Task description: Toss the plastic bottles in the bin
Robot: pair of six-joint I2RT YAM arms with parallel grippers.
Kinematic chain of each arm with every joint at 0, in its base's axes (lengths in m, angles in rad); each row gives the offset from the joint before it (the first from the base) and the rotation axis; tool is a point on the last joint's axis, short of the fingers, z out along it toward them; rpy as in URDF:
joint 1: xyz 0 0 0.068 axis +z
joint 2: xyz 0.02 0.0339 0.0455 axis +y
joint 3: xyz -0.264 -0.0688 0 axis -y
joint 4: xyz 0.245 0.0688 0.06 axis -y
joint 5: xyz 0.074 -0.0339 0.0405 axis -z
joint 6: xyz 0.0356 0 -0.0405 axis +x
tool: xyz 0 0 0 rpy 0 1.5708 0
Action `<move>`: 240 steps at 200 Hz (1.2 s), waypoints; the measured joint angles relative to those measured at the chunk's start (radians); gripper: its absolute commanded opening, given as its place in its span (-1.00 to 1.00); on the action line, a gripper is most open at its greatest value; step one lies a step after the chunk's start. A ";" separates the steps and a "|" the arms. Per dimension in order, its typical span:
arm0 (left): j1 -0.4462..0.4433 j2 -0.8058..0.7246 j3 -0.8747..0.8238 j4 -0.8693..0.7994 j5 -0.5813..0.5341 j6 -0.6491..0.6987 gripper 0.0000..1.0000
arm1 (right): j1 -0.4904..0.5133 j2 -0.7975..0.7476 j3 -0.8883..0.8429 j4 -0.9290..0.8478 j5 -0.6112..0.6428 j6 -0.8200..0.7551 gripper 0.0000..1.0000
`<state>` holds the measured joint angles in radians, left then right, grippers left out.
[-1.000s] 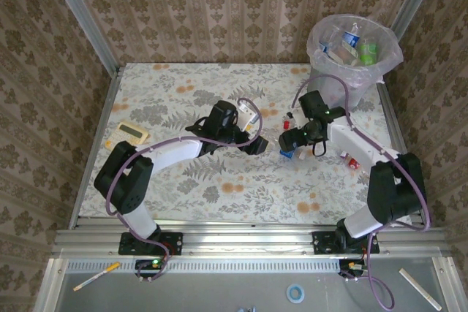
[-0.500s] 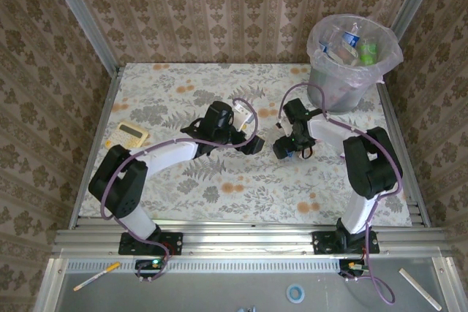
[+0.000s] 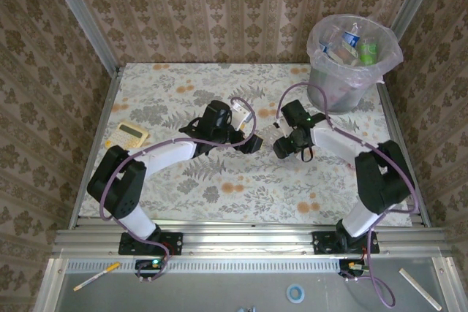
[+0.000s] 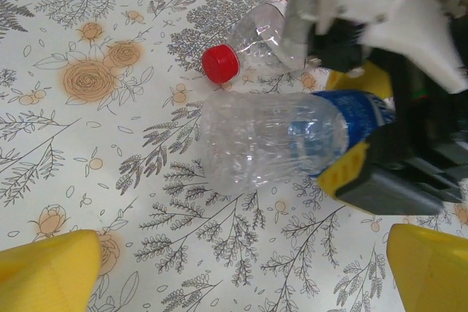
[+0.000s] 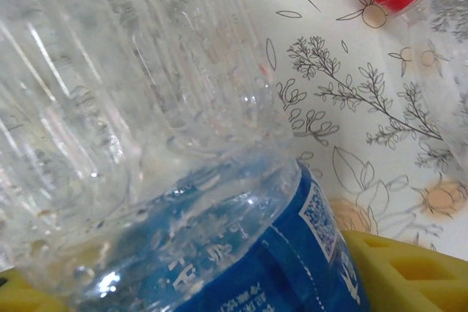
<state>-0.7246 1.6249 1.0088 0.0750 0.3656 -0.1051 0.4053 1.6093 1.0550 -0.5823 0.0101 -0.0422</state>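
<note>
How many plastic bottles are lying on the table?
2: a clear blue-labelled bottle between the fingers of the right pincer, a red-capped bottle just beside it. More may be hidden under the arms.

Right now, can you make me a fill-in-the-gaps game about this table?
The bottle with the blue label lies on its ____.
The bottle beside it has a ____ cap.
The calculator is ____.
The bin stands at the far ____ corner.
Missing words: side, red, yellow, right.
</note>
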 measured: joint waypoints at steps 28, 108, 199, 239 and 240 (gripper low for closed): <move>0.000 -0.017 0.000 -0.001 0.001 0.000 1.00 | 0.018 -0.145 -0.035 0.007 0.014 0.023 0.06; -0.001 -0.113 -0.013 0.061 0.009 0.000 1.00 | 0.035 -0.679 -0.104 0.177 0.140 0.070 -0.06; -0.045 -0.282 -0.098 0.425 -0.072 0.102 1.00 | 0.038 -0.928 -0.196 0.481 0.278 -0.101 -0.14; -0.106 -0.301 -0.100 0.517 -0.212 0.230 1.00 | 0.038 -0.969 -0.213 0.656 0.327 -0.202 -0.14; -0.107 -0.301 -0.100 0.518 -0.214 0.232 1.00 | 0.038 -0.969 -0.213 0.662 0.328 -0.206 -0.14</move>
<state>-0.8314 1.3239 0.9089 0.5926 0.1513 0.1272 0.4431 0.6399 0.8421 0.0799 0.3378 -0.2485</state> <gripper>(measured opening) 0.997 0.632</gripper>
